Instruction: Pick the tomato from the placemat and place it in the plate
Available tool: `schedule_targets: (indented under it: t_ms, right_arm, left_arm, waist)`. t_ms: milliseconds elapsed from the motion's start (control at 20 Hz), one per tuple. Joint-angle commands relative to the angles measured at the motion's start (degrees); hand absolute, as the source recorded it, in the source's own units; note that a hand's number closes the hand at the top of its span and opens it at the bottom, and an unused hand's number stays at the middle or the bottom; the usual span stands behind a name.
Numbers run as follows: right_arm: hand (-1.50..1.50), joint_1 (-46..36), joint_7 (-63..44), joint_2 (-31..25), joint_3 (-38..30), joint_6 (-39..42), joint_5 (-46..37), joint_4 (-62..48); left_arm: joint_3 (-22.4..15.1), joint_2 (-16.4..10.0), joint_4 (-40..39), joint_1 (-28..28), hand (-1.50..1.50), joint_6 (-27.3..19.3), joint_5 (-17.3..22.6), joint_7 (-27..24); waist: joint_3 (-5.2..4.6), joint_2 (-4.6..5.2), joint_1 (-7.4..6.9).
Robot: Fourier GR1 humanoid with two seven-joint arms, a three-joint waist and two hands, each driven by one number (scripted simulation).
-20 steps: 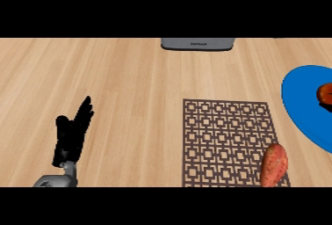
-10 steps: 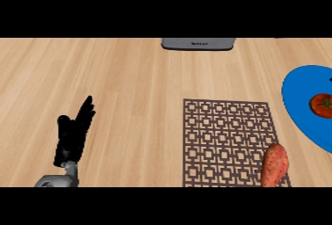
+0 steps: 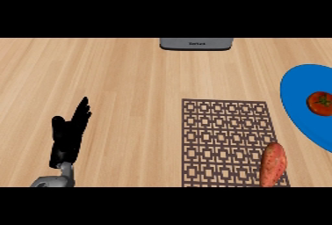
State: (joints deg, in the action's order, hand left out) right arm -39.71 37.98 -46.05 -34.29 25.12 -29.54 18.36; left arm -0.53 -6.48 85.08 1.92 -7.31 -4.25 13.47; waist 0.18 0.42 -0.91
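One left hand point(image 3: 66, 139) resting lower left, fingers point(image 3: 81, 115) straight, upward

A light wooden counter point(image 3: 130, 79) fills the whole view, its planks running front to back with a fine grain (the light falls evenly). At its far edge sits a flat grey box point(image 3: 196, 43), partly cut off.

Lit brightly and evenly across the wooden counter point(image 3: 130, 79), tone level from the far edge to the near one. Soft, diffuse, flat throughout. Rendered as one uniform saturated blue on the plate point(image 3: 298, 88). Swallowed almost to silhouette on the black left hand point(image 3: 66, 139), with little modelling among the fingers point(image 3: 82, 110).
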Motion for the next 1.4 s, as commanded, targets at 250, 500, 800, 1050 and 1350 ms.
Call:
schedule_targets:
  t_ms: [250, 500, 800, 1050, 1350]
  right_arm:
    - [-1.50, 2.8, 4.5, -4.5, -4.2, 11.2, 6.1, -6.1]
    - [-1.50, 7.2, 11.1, -2.8, -3.2, 12.4, 7.0, -4.3]
    - [-1.50, 6.9, 11.1, -2.1, -1.4, 9.0, 7.1, -3.7]
    - [-1.50, 6.4, 8.9, -2.2, 0.0, 6.1, 6.9, -4.6]
    - [-1.50, 6.8, 10.0, -0.6, 1.1, -0.3, 6.3, -6.3]
  left_arm:
    - [-0.8, 0.9, -0.6, 1.0, 0.00, -1.0, -1.6, -0.1]
    - [-0.4, 0.1, 1.2, 1.5, 0.00, 0.1, -0.7, 1.7]
    - [-0.6, 1.3, -1.3, 1.0, 0.00, -0.1, -0.9, -1.0]
    - [-1.7, 2.4, -1.0, 1.6, 0.00, -2.2, -3.2, 0.4]
    - [-0.2, 1.0, -1.1, 0.9, 0.00, 0.9, -0.5, -0.5]
  waist:
    - [0.08, 0.32, -0.52]
    - [0.13, 0.19, -0.16]
    - [0.08, 0.30, -0.50]
    - [0.03, 0.12, -0.34]
    - [0.08, 0.35, -0.86]
